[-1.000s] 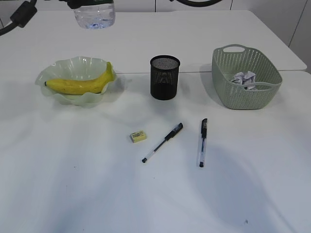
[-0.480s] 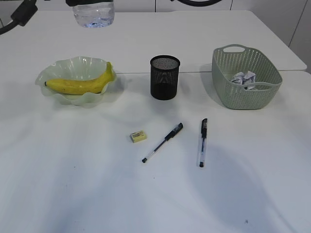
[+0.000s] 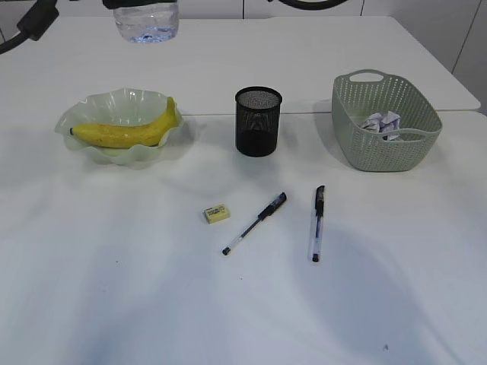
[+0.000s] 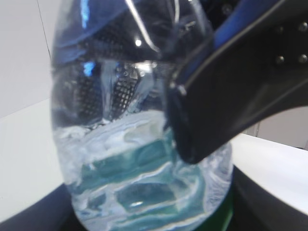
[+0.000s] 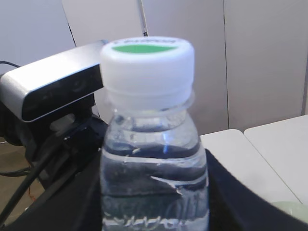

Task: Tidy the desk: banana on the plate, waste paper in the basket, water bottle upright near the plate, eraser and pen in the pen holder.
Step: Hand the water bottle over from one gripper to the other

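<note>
Water bottle (image 3: 146, 20) marginally higher than before

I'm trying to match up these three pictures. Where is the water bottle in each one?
Exterior view: the water bottle hangs at the top left edge, only its lower part in frame, above the table.
Left wrist view: the bottle fills the picture, a dark finger pressed against its right side.
Right wrist view: its neck and white cap stand upright in the centre.
Shared landmark: the white table, also seen behind the bottle in both wrist views.
</note>
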Motion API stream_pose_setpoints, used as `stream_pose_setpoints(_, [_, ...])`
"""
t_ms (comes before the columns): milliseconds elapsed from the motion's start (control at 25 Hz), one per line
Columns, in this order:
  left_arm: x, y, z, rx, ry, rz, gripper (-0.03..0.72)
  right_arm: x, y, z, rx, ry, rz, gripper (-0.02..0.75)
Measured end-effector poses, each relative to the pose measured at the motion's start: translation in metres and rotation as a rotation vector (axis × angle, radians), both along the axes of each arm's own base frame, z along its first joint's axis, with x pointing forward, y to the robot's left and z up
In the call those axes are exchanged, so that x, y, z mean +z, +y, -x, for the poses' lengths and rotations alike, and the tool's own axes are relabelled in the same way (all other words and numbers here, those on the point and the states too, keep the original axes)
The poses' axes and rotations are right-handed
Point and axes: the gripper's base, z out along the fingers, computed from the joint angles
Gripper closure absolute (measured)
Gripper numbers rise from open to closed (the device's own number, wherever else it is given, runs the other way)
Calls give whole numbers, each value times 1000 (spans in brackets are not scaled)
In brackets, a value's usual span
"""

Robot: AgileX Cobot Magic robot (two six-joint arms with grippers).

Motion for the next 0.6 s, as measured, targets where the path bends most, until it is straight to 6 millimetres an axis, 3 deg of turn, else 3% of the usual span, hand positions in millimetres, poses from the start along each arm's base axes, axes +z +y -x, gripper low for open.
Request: stream_pose_setpoints(600, [0,0,0,0,3,3,258,0,0,0,0,8,0,384])
